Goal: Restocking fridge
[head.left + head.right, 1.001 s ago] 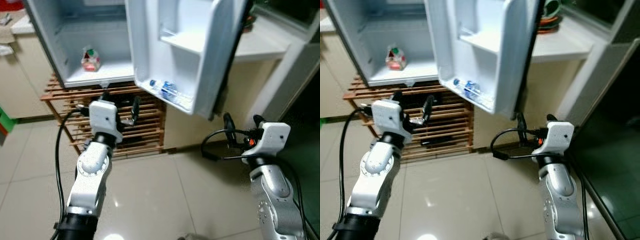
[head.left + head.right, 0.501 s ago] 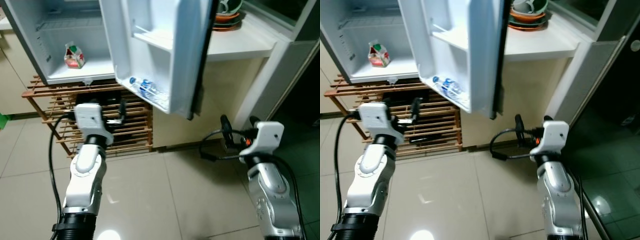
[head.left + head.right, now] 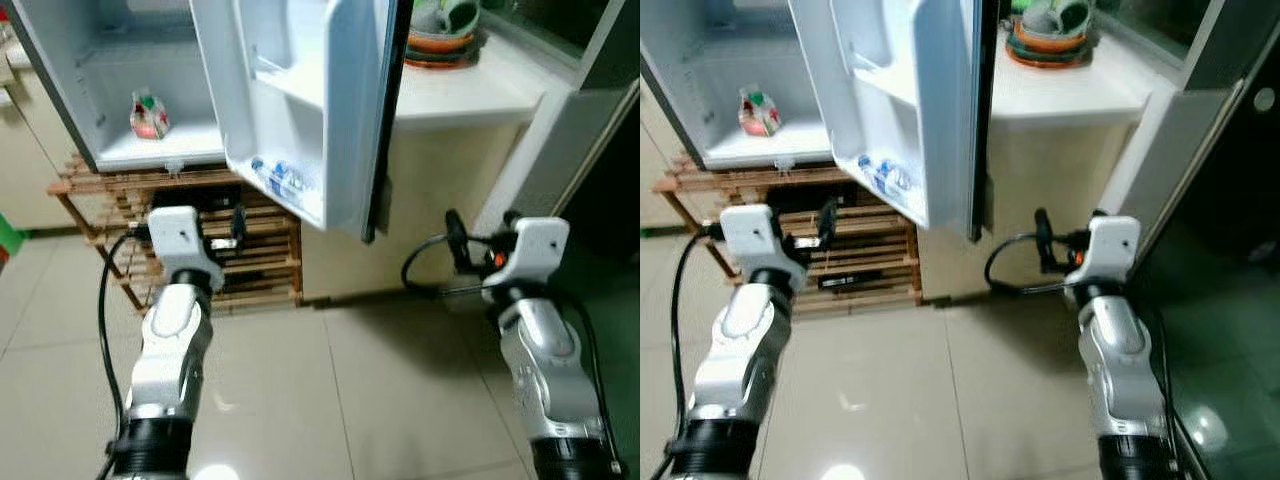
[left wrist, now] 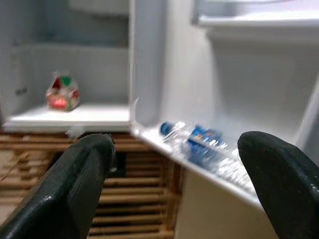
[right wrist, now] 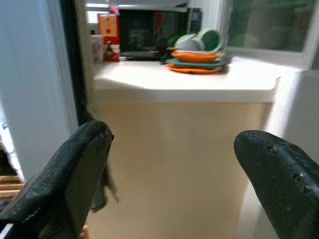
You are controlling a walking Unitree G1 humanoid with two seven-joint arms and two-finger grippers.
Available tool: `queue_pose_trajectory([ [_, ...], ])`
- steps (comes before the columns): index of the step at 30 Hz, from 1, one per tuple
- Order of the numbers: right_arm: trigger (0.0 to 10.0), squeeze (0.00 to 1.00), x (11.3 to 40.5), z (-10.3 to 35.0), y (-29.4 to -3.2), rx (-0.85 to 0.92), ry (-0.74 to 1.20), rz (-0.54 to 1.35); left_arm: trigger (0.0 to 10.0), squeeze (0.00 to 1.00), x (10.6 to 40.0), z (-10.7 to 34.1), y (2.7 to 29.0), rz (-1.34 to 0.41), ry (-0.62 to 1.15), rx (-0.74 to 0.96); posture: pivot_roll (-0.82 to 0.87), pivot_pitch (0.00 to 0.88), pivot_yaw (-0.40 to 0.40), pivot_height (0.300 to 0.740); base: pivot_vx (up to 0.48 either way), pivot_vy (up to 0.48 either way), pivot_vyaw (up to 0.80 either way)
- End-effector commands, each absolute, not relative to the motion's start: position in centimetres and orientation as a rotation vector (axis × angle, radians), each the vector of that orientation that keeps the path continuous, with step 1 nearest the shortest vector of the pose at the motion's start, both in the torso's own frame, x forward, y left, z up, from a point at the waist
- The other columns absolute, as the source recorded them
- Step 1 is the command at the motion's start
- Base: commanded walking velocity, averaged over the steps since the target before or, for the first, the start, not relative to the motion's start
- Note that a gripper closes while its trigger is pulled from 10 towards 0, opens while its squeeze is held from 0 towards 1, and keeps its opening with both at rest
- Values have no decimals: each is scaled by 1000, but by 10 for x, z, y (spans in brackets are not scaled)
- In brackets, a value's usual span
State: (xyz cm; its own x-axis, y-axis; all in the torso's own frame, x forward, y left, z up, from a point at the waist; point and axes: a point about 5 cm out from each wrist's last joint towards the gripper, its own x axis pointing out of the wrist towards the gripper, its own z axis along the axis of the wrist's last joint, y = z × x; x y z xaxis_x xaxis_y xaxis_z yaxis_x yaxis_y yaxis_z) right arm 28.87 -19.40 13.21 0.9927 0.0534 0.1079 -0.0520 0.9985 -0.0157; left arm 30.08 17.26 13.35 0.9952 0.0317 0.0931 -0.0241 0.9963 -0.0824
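The small white fridge (image 3: 110, 80) stands open on a slatted wooden rack (image 3: 100, 195), its door (image 3: 300, 100) swung out toward the robot. A clear water bottle (image 4: 199, 144) with a blue cap and blue label lies on its side in the lowest door shelf, its long axis running along the shelf and its cap end toward the fridge body. A small red, green and white carton (image 3: 148, 113) stands upright on the fridge floor. The left gripper (image 3: 222, 232) hangs before the rack below the door, fingers (image 4: 75, 189) spread and empty. The right gripper (image 3: 480, 245) hovers beside the cream desk (image 3: 470, 90), fingers (image 5: 75, 169) likewise apart, holding nothing. Stacked bowls (image 3: 1045, 35) sit on the desk. Glossy pale tiles (image 3: 340, 400) cover the floor.
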Motion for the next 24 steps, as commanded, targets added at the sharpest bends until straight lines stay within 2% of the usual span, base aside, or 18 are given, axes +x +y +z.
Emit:
queue_pose_trajectory([
  [1,10000,0,292,134,-198,-26,-112,43,10000,0,304,139,166,7,-105,-80,-156,0,31,740,480,0,0],
  [12,10000,0,302,141,-205,-45,-129,40,10000,0,304,146,172,76,-147,-134,-151,0,31,740,468,0,0],
  [17,10000,0,317,147,-203,-39,-128,85,10000,0,304,147,176,94,-145,-120,-141,0,31,740,0,0,0],
  [23,10000,0,360,158,-197,-66,-104,111,10000,0,301,134,201,171,-64,-76,-31,0,0,740,0,0,0],
  [24,10000,0,360,158,-197,-66,-104,111,10000,0,301,134,201,171,-64,-76,-31,0,0,740,0,0,0],
])
